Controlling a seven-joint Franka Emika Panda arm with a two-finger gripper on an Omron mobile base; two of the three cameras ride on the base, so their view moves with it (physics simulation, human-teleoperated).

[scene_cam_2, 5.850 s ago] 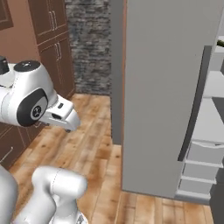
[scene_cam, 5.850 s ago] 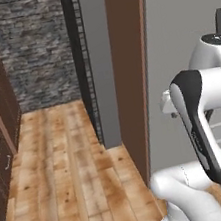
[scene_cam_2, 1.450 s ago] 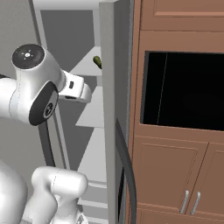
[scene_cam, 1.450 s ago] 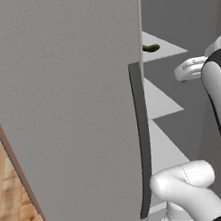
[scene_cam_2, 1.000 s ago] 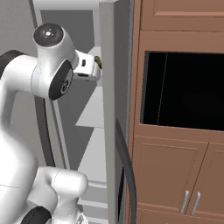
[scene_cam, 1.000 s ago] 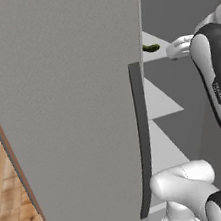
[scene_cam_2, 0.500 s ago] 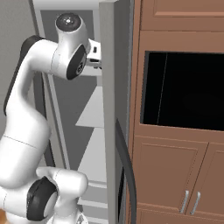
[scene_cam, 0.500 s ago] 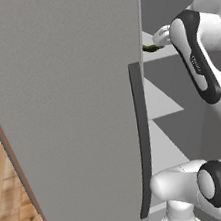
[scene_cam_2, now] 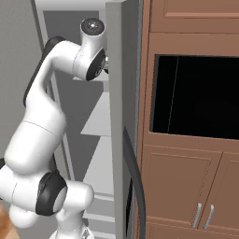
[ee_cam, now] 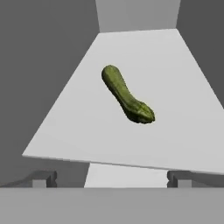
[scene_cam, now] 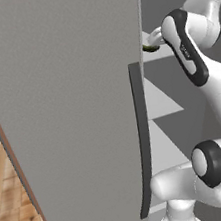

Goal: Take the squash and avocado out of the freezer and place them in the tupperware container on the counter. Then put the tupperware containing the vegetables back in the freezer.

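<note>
A: Which step is this?

B: The first fetch, I'd say. The freezer (scene_cam: pixel 72 113) stands open, its door swung wide with the dark handle (scene_cam: pixel 141 138) along its edge, and the arm reaches up into the top of the compartment. Nothing is held.

A: Start from the left camera, then.

B: There the door takes up most of the frame. Past its edge a sliver of dark green sits near the middle of the upper shelf (scene_cam: pixel 162 103), right by the white wrist. I can't tell from that view whether it is the squash or the avocado.

A: And the right base view?

B: It shows the arm bent over into the freezer beside the door's edge, with brown cabinets (scene_cam_2: pixel 186 177) and a dark recess to the right. No vegetable can be made out there.

A: The hand camera?

B: That one gives the detail. The squash (ee_cam: pixel 126 94) lies alone near the middle of a pale shelf (ee_cam: pixel 65 127), slanting away toward the back wall. The gripper (ee_cam: pixel 111 178) has its jaws spread wide, tips just short of the shelf's front edge.

A: Next move?

B: Probably advance over the shelf, straddle the squash across its narrow width, then close.
</note>
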